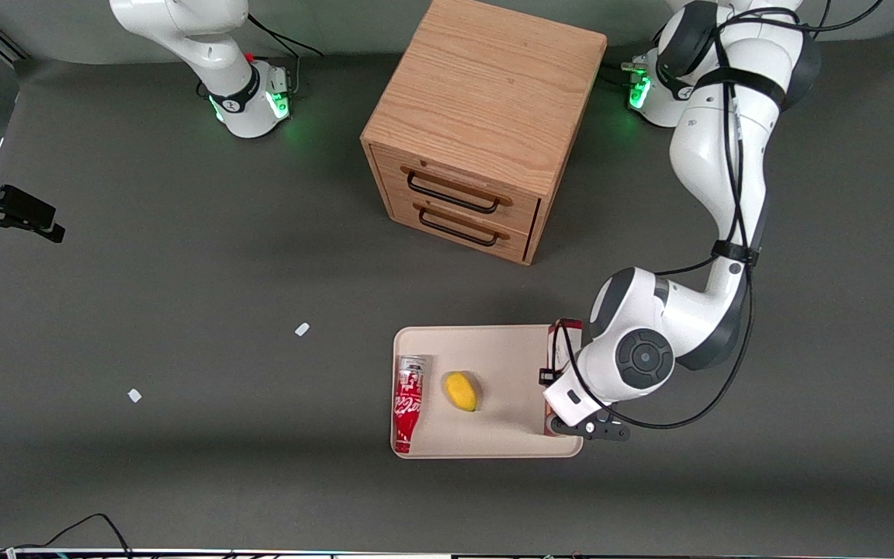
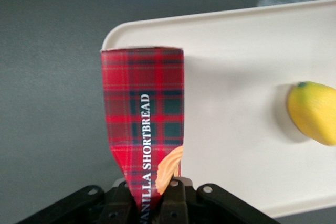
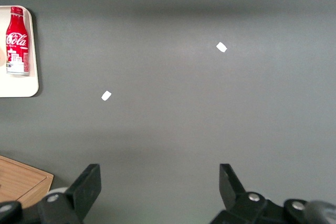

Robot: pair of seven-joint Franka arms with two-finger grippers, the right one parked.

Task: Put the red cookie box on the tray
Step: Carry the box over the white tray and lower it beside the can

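Clamped on the red cookie box (image 2: 143,129), the gripper (image 2: 152,195) hovers over the tray (image 1: 493,341) edge at the lemon's (image 1: 462,390) three o'clock, ready to lower it.

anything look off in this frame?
Yes: the cookie box looks crushed, narrowing where the tool clamps it at the tray edge. The soda bottle lies on its side on the tray, beside a lemon.
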